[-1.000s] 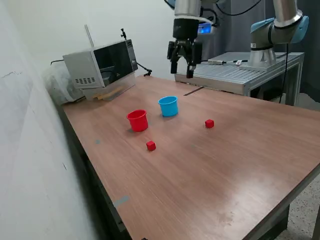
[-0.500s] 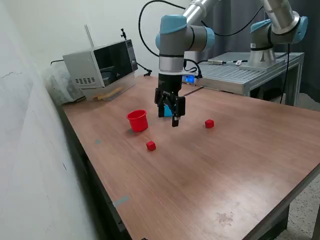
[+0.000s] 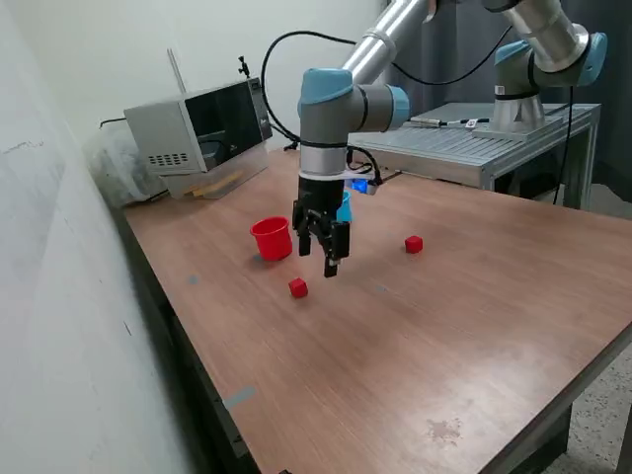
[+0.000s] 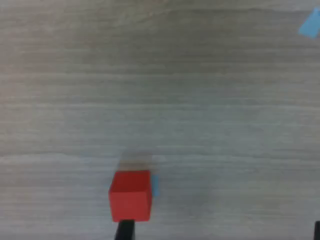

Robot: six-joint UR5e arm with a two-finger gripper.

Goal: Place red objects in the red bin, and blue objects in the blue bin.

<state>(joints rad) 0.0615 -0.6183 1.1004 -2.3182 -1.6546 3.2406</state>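
In the exterior view my gripper [image 3: 316, 255] is open and empty, hanging low over the table just above and behind a red cube [image 3: 298, 287]. In the wrist view that cube [image 4: 130, 195] lies close to one fingertip [image 4: 125, 231], and the fingers stand wide apart. A second red cube [image 3: 414, 244] lies toward the exterior view's right. The red cup [image 3: 271, 238] stands upright just beside the gripper, toward the exterior view's left. The light blue cup [image 3: 344, 207] is mostly hidden behind my arm. No blue cubes are in view.
A microwave [image 3: 197, 128] stands at the table's back left corner. A second arm [image 3: 538, 64] stands on a metal bench [image 3: 474, 148] behind the table. A wall runs along the exterior view's left. Small blue tape scraps [image 4: 310, 22] are on the wood.
My arm has come down from high over the table's back edge, past the blue cup, to just above the near red cube. The gripper stays open. The cups and cubes have not moved.
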